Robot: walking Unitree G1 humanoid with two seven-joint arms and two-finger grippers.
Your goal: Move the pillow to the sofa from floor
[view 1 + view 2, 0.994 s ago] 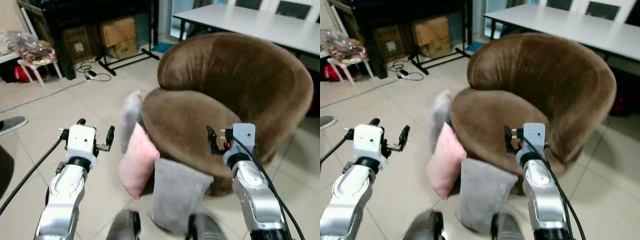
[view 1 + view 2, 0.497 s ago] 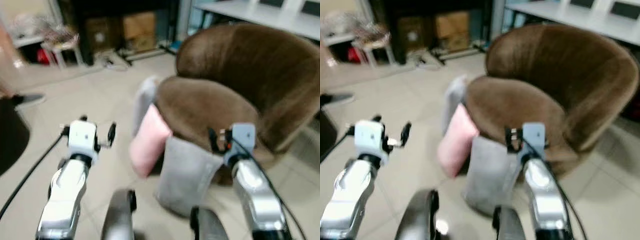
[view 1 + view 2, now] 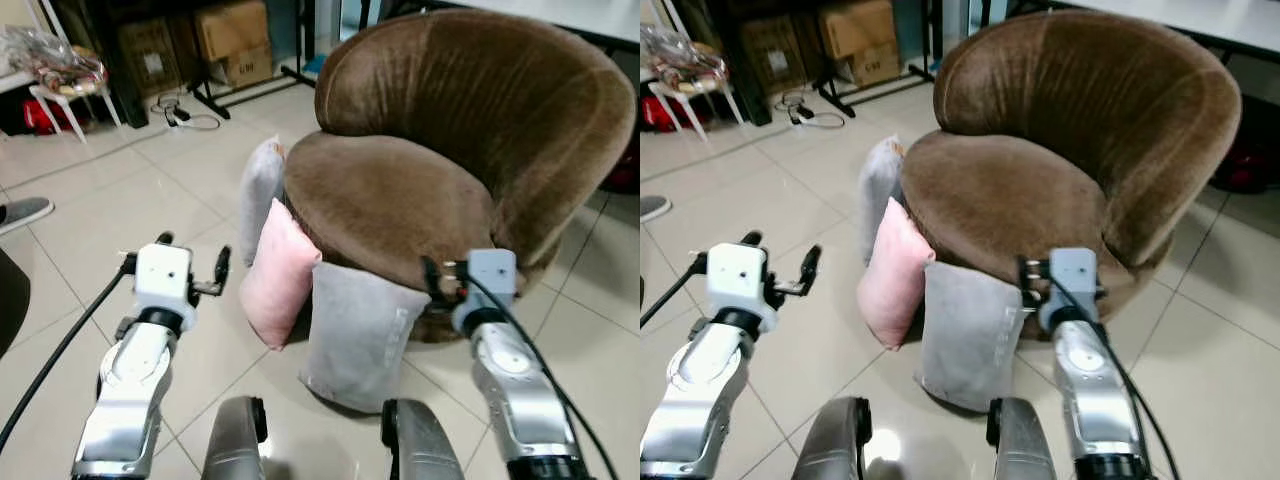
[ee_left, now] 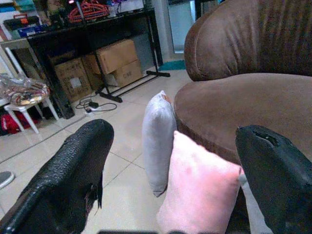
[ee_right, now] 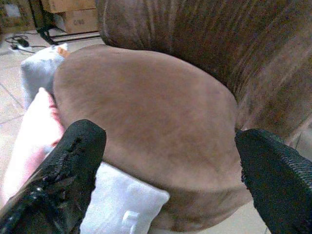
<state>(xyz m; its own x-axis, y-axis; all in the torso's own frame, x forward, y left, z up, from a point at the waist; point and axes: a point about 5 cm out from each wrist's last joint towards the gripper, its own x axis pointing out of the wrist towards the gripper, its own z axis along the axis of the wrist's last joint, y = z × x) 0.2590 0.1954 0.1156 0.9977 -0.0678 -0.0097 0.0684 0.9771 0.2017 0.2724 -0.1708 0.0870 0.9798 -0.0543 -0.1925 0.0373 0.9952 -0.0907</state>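
Both grippers are hovering with fingers spread wide and holding nothing: the left gripper (image 3: pixel 190 268) is hanging over bare floor tiles (image 3: pixel 120 210), the right gripper (image 3: pixel 445 281) just in front of the brown sofa (image 3: pixel 440 150). Three pillows are leaning upright against the sofa's base on the floor: a grey pillow (image 3: pixel 355 335) nearest the robot, a pink pillow (image 3: pixel 278 285) touching it, and a pale grey pillow (image 3: pixel 260 185) behind. Cardboard boxes (image 3: pixel 235 40) are sitting closed under a dark table (image 4: pixel 92 24), contents hidden.
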